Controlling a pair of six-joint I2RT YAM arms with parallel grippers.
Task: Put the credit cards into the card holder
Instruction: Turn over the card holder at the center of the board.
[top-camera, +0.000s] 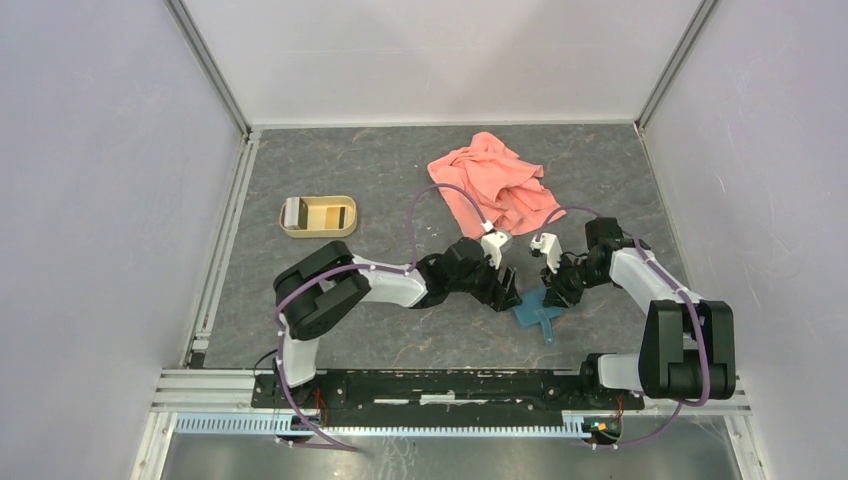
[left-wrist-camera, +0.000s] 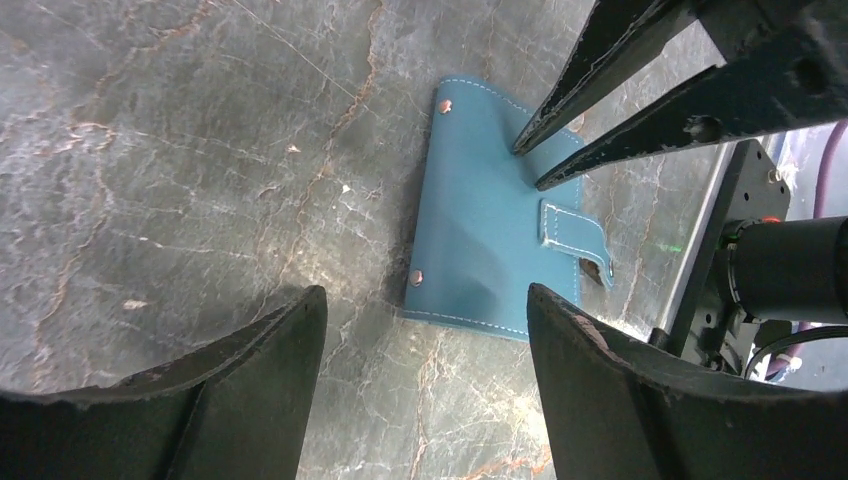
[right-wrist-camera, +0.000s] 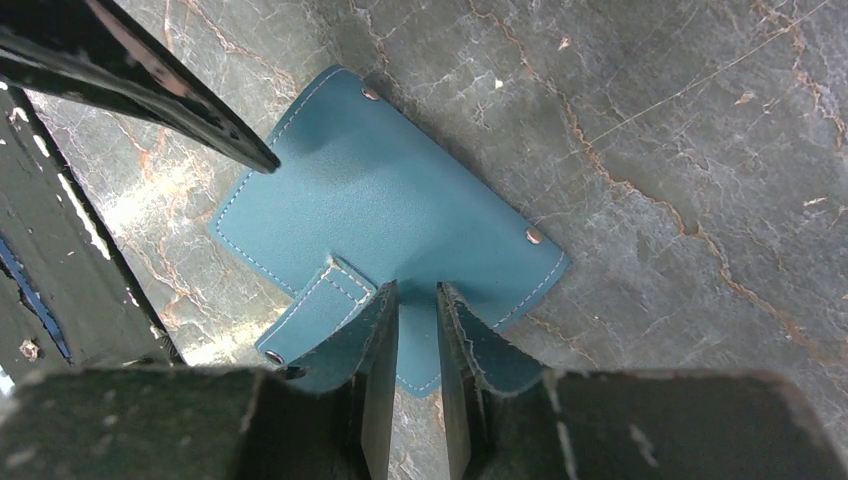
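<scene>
The card holder lies flat and folded shut on the grey marbled table, towards the near edge and a little right of its middle, with its outer teal face up. Its strap wraps over one long edge and ends in a small round snap button. Two small rivets sit at the corners of the opposite edge.

The left gripper reaches in from the left side. Its jaws stand wide apart with nothing between them, and in its own view the card holder lies just ahead of the gap. From the right wrist, the tip of one of its fingers meets the wallet near the edge.

The right gripper comes in from the right side. Its jaws are nearly together, only a thin slit between them, and nothing shows in that slit. In its own view the tips press down on the teal cover just beside the strap; the left wrist view shows them on the edge that carries the strap.

A salmon-pink cloth lies crumpled towards the far edge, right of the middle, well apart from the wallet. A tan tray with rounded corners stands towards the left edge, with a pale grey piece at its left end, too small to make out
</scene>
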